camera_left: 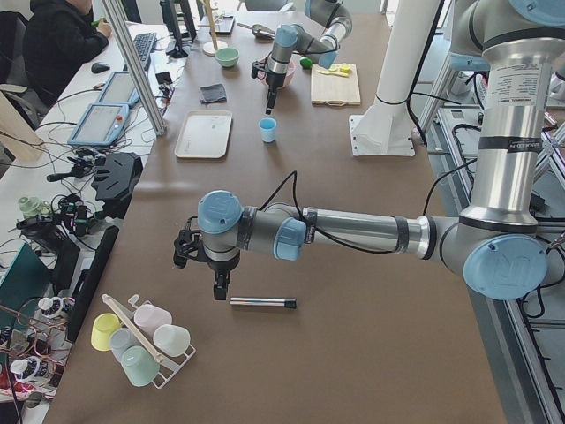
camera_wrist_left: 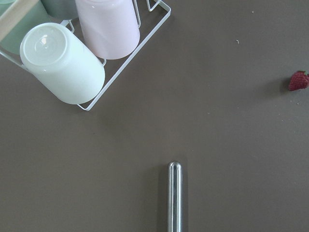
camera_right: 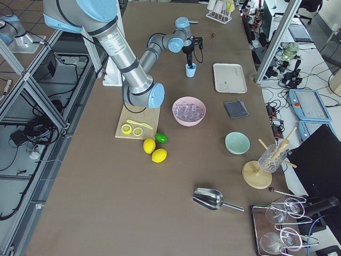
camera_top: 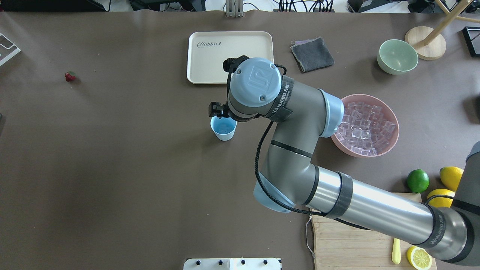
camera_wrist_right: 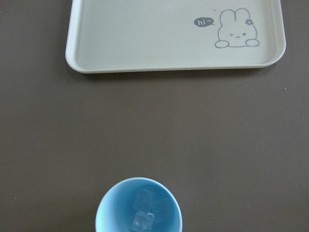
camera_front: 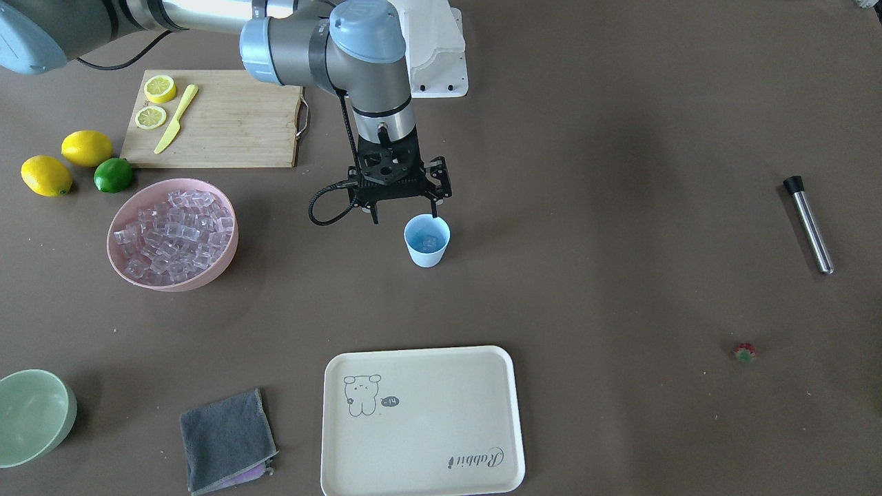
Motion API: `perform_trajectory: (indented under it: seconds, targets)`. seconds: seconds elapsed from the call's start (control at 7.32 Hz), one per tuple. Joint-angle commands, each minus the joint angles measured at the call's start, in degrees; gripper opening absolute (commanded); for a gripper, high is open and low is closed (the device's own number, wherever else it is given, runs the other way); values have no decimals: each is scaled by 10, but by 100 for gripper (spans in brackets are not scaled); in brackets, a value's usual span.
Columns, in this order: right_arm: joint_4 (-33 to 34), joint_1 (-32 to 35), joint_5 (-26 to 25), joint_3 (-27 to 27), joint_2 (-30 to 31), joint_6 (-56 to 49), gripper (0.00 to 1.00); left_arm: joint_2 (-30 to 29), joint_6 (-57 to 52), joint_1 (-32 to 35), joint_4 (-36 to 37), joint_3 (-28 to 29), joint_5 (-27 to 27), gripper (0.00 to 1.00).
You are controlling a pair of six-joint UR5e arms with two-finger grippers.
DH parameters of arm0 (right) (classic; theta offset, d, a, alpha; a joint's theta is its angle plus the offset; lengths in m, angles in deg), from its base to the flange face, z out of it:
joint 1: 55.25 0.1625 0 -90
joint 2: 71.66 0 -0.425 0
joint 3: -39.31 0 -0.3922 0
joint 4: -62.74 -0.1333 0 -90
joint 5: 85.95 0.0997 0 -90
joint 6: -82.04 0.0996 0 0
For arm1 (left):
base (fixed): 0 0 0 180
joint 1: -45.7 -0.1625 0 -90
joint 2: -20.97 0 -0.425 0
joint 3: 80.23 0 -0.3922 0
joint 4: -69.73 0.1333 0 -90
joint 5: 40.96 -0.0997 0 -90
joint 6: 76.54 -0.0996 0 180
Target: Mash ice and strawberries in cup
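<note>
Brown matte sheeting covers the whole table [camera_front: 620, 138]. We log the containers first.

The cup [camera_front: 426, 241], a pale-blue tapered plastic tumbler with no handle, stands upright near the table's middle, between the robot base and a cream tray [camera_front: 441, 413]. In the right wrist view we count three pieces of ice [camera_wrist_right: 145, 210] in its bottom: clear, glossy, squarish cubes lying against each other.

A wide pink bowl [camera_front: 207, 275] is heaped with many more of the same clear cubes [camera_front: 172, 234]. A pale-green bowl [camera_front: 31, 413] sits at the table's edge, near a folded grey cloth [camera_front: 227, 441] with a nappy texture. The tray is rounded-rectangular and smooth, and has a rabbit drawing printed on it.

The right gripper [camera_front: 405, 218] hangs just above the cup's rim on the robot's side. Its two black fingers are spread apart with nothing between them.

The left gripper [camera_left: 220, 293] shows only in the side view, well above the table beside a polished steel rod [camera_front: 810, 231] with a black cap. We cannot tell whether its fingers are apart or together.

The strawberry [camera_front: 744, 352], tiny, red and green-topped, lies on the bare sheeting well apart from the cup and nearer the rod.

A bamboo board [camera_front: 227, 117] carries two lemon slices [camera_front: 155, 103] and a yellow plastic knife [camera_front: 176, 118]. Two whole lemons [camera_front: 65, 162] and a lime [camera_front: 113, 175] lie beside it.
</note>
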Motion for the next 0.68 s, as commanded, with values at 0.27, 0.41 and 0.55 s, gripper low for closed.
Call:
perform_trajectory:
  seconds: [0.27, 0.41, 0.55]
  targets:
    - [24, 211, 167, -60, 137, -199, 100, -92, 105, -102, 1, 10, -8, 99]
    - [26, 261, 186, -57, 167, -283, 100, -128, 128, -119, 0, 27, -23, 99]
    - [27, 311, 202, -54, 198, -349, 100, -154, 143, -139, 0, 45, -39, 99]
